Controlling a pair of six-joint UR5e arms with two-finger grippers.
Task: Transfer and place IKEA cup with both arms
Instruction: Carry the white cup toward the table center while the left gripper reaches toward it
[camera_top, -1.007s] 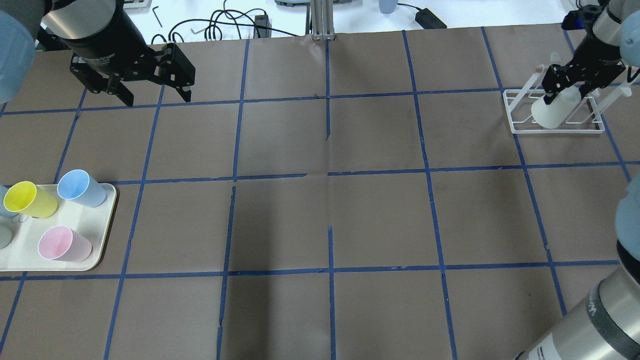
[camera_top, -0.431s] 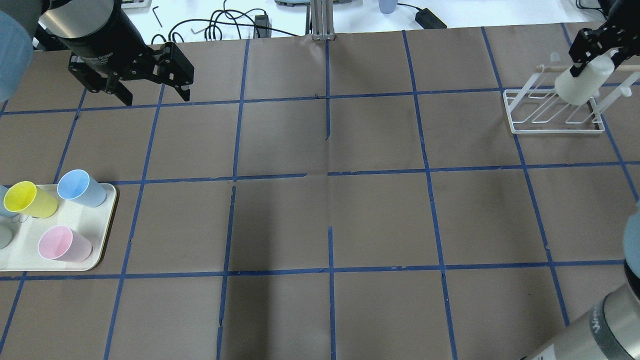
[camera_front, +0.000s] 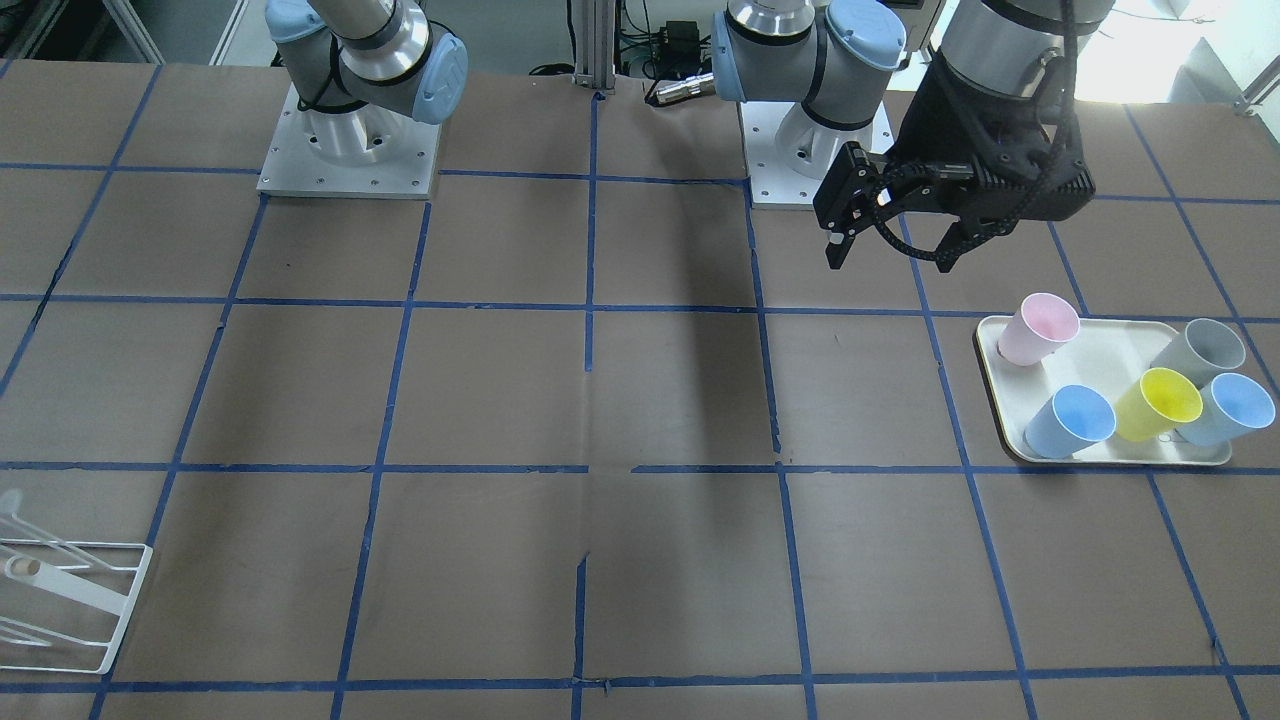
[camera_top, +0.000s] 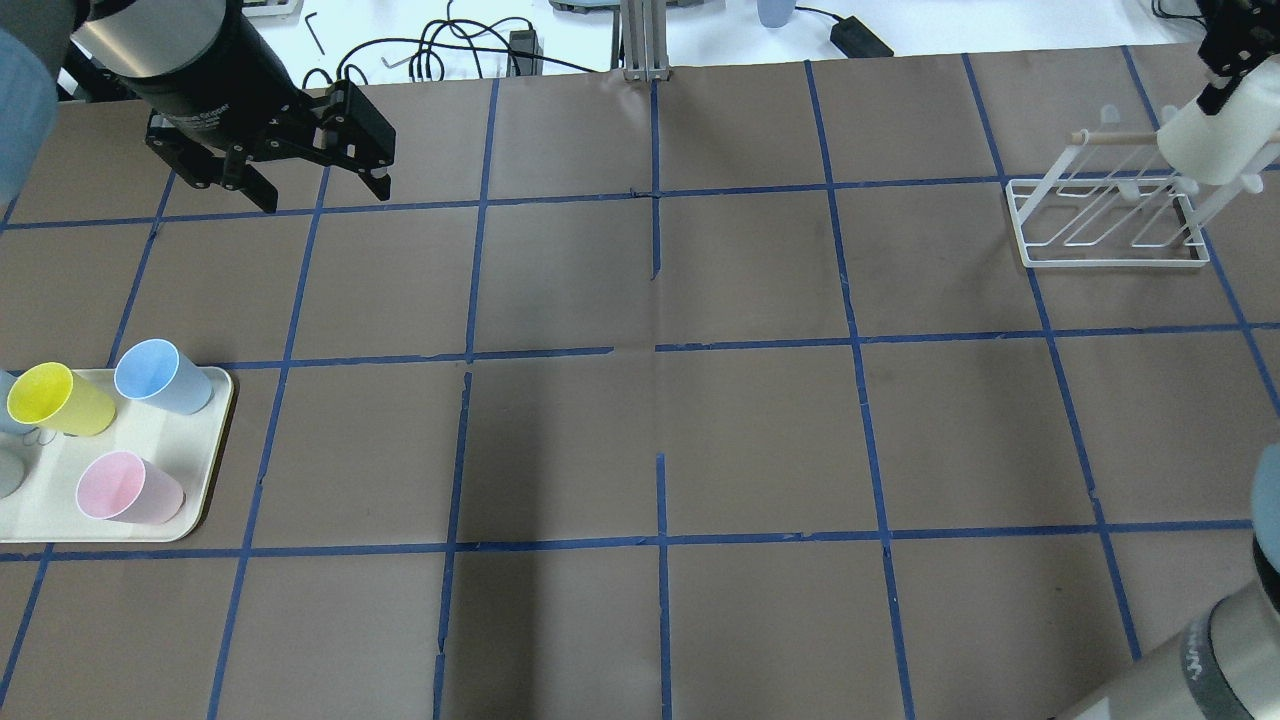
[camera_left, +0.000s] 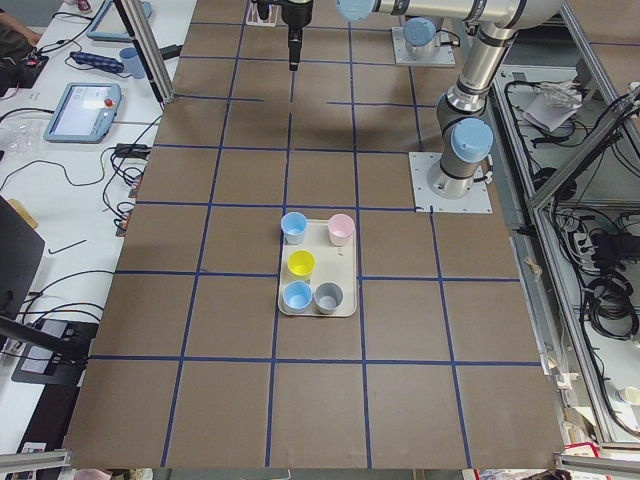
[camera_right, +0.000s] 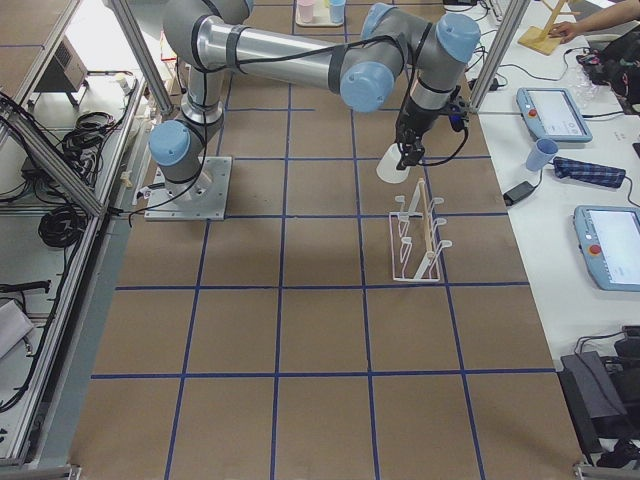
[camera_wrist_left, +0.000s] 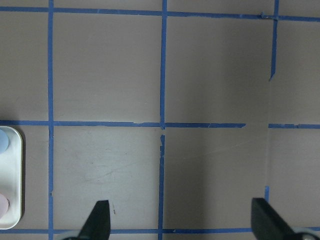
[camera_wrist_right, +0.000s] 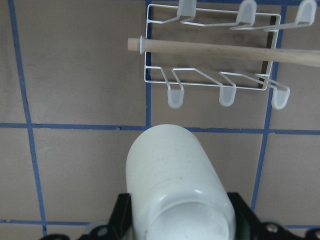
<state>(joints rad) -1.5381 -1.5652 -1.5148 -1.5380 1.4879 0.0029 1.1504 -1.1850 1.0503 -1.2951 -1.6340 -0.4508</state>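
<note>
IKEA cup (camera_wrist_right: 176, 172), held by right end effector (camera_wrist_right: 180, 216)

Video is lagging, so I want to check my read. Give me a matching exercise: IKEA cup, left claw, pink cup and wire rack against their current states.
1 IKEA cup
2 left claw
3 pink cup
4 wire rack

a on the tray
b open, empty
c holds no cup
d gripped aloft by the right claw

Pairs: 1-d, 2-b, 3-a, 4-c
</note>
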